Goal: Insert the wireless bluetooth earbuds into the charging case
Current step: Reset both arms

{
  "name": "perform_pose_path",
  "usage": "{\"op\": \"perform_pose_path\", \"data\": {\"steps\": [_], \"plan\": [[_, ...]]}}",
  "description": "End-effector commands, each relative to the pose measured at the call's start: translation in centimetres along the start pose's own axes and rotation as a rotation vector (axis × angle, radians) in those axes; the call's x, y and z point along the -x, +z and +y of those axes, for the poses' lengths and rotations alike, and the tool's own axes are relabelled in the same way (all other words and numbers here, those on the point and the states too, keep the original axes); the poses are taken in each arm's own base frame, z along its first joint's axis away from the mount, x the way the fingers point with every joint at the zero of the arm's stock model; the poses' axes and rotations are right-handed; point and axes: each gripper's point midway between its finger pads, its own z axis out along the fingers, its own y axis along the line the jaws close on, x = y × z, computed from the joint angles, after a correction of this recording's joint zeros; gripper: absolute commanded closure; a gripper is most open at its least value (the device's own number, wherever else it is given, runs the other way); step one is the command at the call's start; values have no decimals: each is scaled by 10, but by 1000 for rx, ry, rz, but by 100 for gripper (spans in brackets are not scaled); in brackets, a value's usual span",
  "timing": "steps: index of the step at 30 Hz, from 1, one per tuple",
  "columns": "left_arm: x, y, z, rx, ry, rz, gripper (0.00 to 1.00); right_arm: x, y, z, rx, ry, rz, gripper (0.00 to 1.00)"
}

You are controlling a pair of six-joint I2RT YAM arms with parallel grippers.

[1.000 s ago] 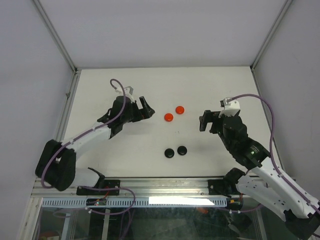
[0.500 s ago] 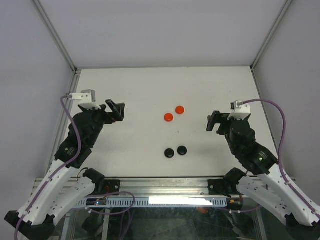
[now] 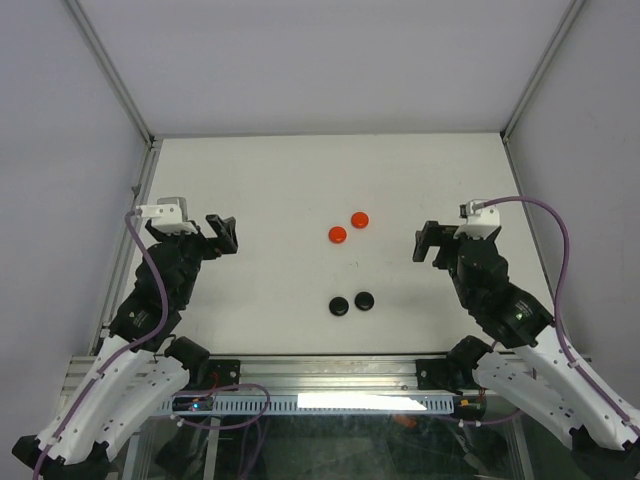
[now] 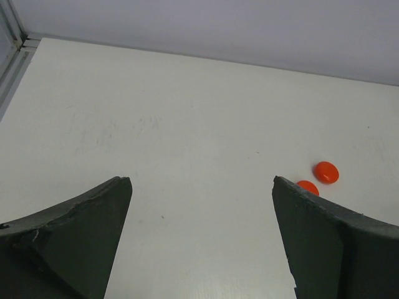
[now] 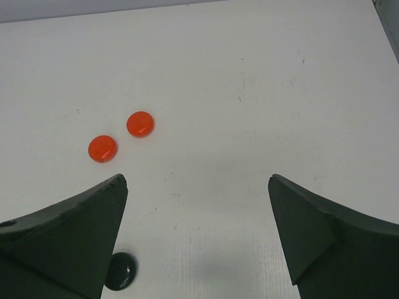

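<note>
No comma-shaped earbuds show in any view. Two round red discs (image 3: 338, 235) (image 3: 360, 219) and two round black discs (image 3: 340, 306) (image 3: 365, 299), all closed, lie mid-table. My left gripper (image 3: 225, 233) is open and empty, well left of the discs. In the left wrist view its jaws (image 4: 199, 180) stand wide apart over bare table, with the red discs (image 4: 326, 172) (image 4: 307, 187) at the far right. My right gripper (image 3: 425, 243) is open and empty, to the right of the discs. In the right wrist view (image 5: 197, 179) the red discs (image 5: 102, 148) (image 5: 140, 123) and one black disc (image 5: 120, 271) lie to the left.
The white table (image 3: 300, 170) is bounded by grey walls at the back and both sides, with a metal rail (image 3: 130, 250) along the left edge and the arm bases on the front rail (image 3: 320, 375).
My left arm has pulled back from beside the red discs to the table's left side. My right gripper has shifted slightly right. The discs have not moved.
</note>
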Motion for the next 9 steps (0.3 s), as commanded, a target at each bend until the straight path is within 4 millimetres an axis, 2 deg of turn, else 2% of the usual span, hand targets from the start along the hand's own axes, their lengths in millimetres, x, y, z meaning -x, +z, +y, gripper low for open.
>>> {"op": "perform_pose_path", "data": {"steps": [1, 9], "plan": [[5, 2, 2, 5, 34, -21, 1, 26, -4, -2, -9, 57, -90, 1], [2, 3, 5, 14, 66, -12, 1, 30, -8, 0, 26, 77, -128, 1]]}}
